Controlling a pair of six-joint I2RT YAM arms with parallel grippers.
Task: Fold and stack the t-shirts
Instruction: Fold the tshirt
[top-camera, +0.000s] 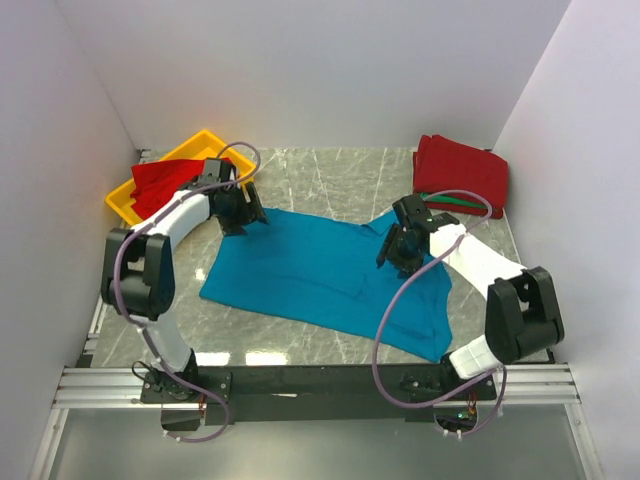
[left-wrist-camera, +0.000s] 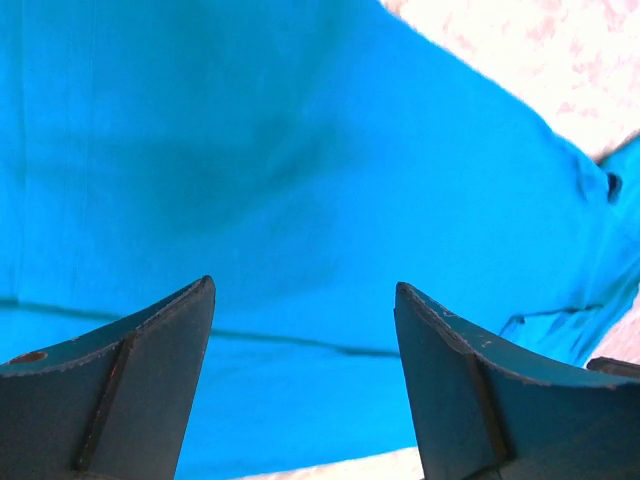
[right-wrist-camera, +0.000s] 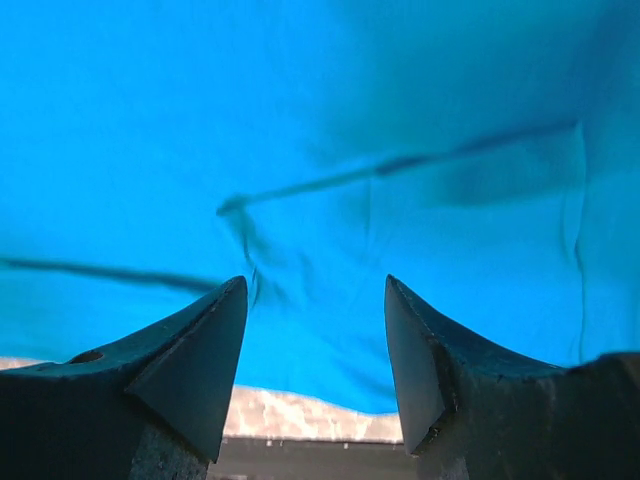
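Note:
A teal-blue t-shirt (top-camera: 310, 270) lies spread on the marble table and fills both wrist views (left-wrist-camera: 300, 180) (right-wrist-camera: 300, 150). My left gripper (top-camera: 243, 215) hangs open over the shirt's far left corner, nothing between its fingers (left-wrist-camera: 305, 290). My right gripper (top-camera: 392, 252) is open above the shirt's right part, near a crease, and holds nothing (right-wrist-camera: 315, 290). A folded red t-shirt (top-camera: 462, 170) sits at the back right on top of a green one (top-camera: 452, 202). Another red t-shirt (top-camera: 165, 182) lies crumpled in the yellow tray (top-camera: 122, 203).
White walls close in the table on the left, back and right. The yellow tray stands at the back left, right behind my left arm. Bare marble (top-camera: 330, 175) shows between tray and red stack. A metal rail (top-camera: 300, 380) runs along the near edge.

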